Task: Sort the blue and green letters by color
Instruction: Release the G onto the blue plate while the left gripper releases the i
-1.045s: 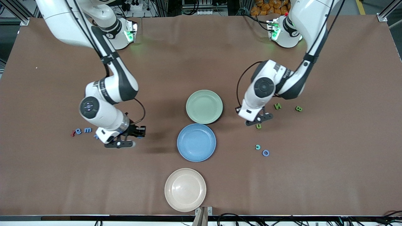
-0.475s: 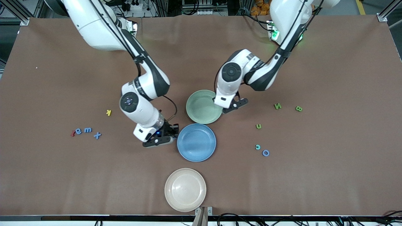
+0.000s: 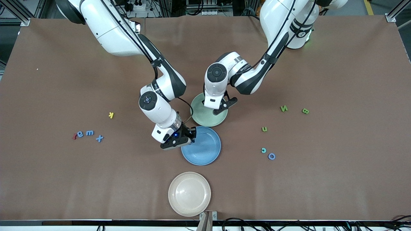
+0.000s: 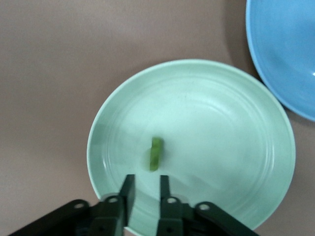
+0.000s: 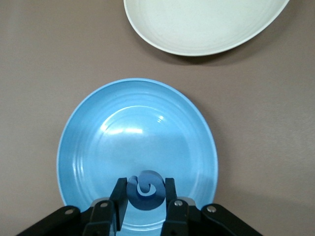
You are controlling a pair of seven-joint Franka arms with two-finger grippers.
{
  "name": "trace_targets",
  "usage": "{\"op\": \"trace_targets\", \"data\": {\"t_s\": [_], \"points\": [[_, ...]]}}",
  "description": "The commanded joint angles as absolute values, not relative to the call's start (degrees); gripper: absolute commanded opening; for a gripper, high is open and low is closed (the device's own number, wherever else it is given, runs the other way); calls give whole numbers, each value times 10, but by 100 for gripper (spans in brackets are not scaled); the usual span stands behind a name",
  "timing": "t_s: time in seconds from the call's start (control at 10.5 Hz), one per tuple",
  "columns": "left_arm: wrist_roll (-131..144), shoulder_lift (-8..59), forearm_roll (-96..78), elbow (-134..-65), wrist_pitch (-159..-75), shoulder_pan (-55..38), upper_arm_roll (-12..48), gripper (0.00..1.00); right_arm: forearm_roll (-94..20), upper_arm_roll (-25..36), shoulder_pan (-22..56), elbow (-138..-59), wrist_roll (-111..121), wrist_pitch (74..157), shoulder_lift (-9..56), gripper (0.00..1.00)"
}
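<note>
Robotics lab, two white arms bolted at a brown-covered worktop (image 3: 321,179), aluminium frame posts (image 3: 394,14) at corners, cables and power strips (image 3: 205,12) along edge

I've swung my right gripper (image 5: 144,199) from the table over the blue plate (image 3: 205,150), blue letter (image 5: 145,189) clamped. My left gripper (image 4: 145,189) moved over the green plate (image 4: 236,123), its green letter (image 4: 156,154) now below the parted fingers.

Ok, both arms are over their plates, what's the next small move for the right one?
Probably open the right gripper. It holds a blue letter between its fingers over the rim of the blue plate, so letting go should drop it in. The left gripper hangs over the green plate, where a green letter shows.
</note>
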State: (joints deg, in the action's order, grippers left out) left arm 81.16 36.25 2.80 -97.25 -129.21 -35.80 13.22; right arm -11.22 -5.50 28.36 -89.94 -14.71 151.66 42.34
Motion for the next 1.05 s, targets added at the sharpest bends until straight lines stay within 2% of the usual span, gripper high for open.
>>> {"op": "trace_targets", "data": {"t_s": [0.0, 0.29, 0.57, 0.76, 0.95], "points": [[823, 372, 72, -955, -1281, -359, 126, 100, -122, -55, 291, -879, -175, 1514, 429, 99], [797, 360, 76, -955, -1271, -308, 124, 100, -120, -54, 284, -879, -174, 1508, 419, 100], [698, 342, 76, -961, -1243, -259, 124, 100, -112, -48, 252, -882, -166, 1458, 396, 100], [612, 310, 99, -1006, -1233, -212, 126, 100, -106, -48, 215, -887, -117, 1414, 374, 100], [558, 267, 105, -1069, -1255, -182, 128, 100, -105, -47, 168, -887, -34, 1313, 338, 100]]}}
